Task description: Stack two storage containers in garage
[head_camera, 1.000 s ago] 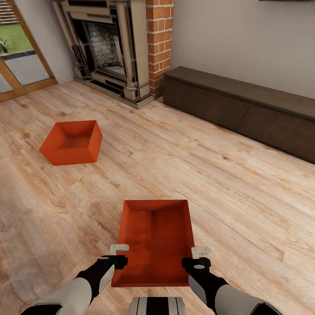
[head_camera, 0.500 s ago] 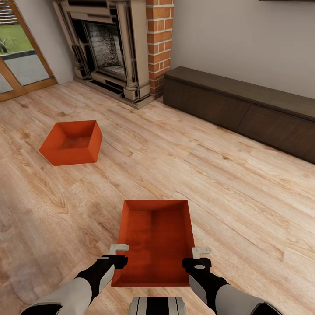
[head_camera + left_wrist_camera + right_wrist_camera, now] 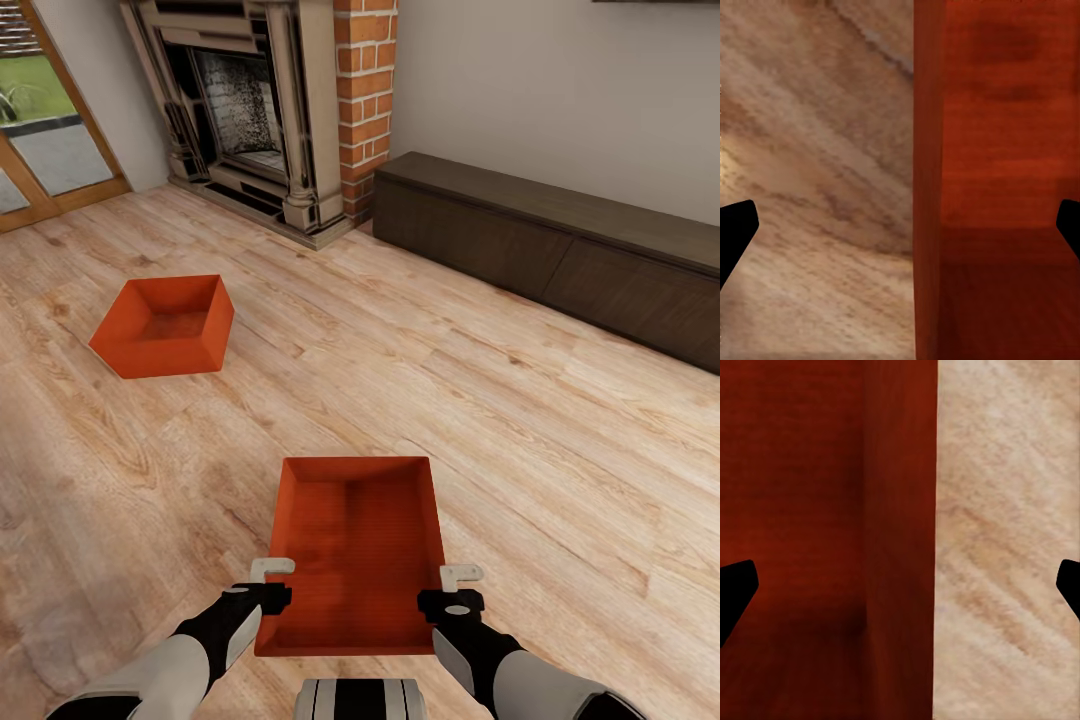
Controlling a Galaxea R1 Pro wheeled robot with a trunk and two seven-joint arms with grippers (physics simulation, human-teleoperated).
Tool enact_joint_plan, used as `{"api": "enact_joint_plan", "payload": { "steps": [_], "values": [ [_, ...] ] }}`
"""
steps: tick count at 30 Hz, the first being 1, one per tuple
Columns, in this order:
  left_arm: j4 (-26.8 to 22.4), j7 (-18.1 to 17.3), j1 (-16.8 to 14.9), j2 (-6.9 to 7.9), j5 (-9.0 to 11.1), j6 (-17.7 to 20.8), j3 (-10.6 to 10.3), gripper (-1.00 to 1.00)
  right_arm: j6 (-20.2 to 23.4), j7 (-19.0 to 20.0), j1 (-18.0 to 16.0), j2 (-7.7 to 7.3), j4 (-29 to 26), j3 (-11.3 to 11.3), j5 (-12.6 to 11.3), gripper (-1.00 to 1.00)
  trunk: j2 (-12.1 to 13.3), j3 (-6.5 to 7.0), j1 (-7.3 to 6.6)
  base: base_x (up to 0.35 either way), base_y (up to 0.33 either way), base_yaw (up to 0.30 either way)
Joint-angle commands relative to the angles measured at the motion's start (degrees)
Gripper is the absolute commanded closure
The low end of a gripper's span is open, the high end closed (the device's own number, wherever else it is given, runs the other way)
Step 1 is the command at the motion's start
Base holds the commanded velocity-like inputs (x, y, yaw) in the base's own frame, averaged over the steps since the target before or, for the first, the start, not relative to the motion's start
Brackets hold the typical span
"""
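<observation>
From the head camera, the near orange-red rectangular open-top bin (image 3: 352, 555) sits on the light wood-plank floor (image 3: 540, 440) at six o'clock, directly ahead of the trunk, while its twin orange-red bin (image 3: 165, 325) lies well apart at ten o'clock, toward the brick fireplace (image 3: 300, 110). The left hand (image 3: 268, 582) is poised at the near bin's left wall and the right hand (image 3: 458, 590) at its right wall, both close to the near end. In the left wrist camera, the dark fingertips (image 3: 736, 232) stand wide, straddling the bin wall (image 3: 928, 180), floor on one side and bin interior on the other. The right wrist camera mirrors this: wide fingertips (image 3: 736, 589) astride the opposite wall (image 3: 900, 540). A clean lift probably needs both hands lowered evenly over the walls, then closed together so the bin rises level.
</observation>
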Motion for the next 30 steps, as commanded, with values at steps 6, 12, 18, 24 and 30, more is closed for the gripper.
{"api": "enact_joint_plan", "payload": {
  "steps": [6,12,18,24,30],
  "values": [
    [-0.1,0.1,0.0,-0.08,-0.2,0.3,0.2,1.00,0.0,-0.3,0.0,0.08,0.0,0.5,-0.5,1.00,0.0,-0.03,-0.01,0.000,0.000,0.000],
    [-0.1,0.1,0.0,-0.10,-0.2,0.3,0.2,1.00,0.0,-0.3,0.0,0.06,0.0,0.5,-0.4,1.00,0.0,-0.03,-0.01,0.000,0.000,0.000],
    [-0.1,0.1,0.0,-0.23,-0.2,0.5,0.2,1.00,0.0,-0.3,0.0,-0.02,0.0,0.5,-0.5,1.00,0.0,-0.03,-0.01,0.000,0.000,0.000],
    [-0.1,0.1,0.0,-0.26,-0.2,0.5,0.2,1.00,0.0,-0.3,0.0,-0.02,0.0,0.5,-0.5,1.00,0.0,-0.03,-0.01,0.000,0.000,0.000],
    [-0.1,0.1,0.0,-0.26,-0.2,0.5,0.2,1.00,0.0,-0.3,0.0,-0.09,0.0,0.5,-0.5,1.00,0.4,0.15,-0.23,0.000,0.000,0.000]
  ]
}}
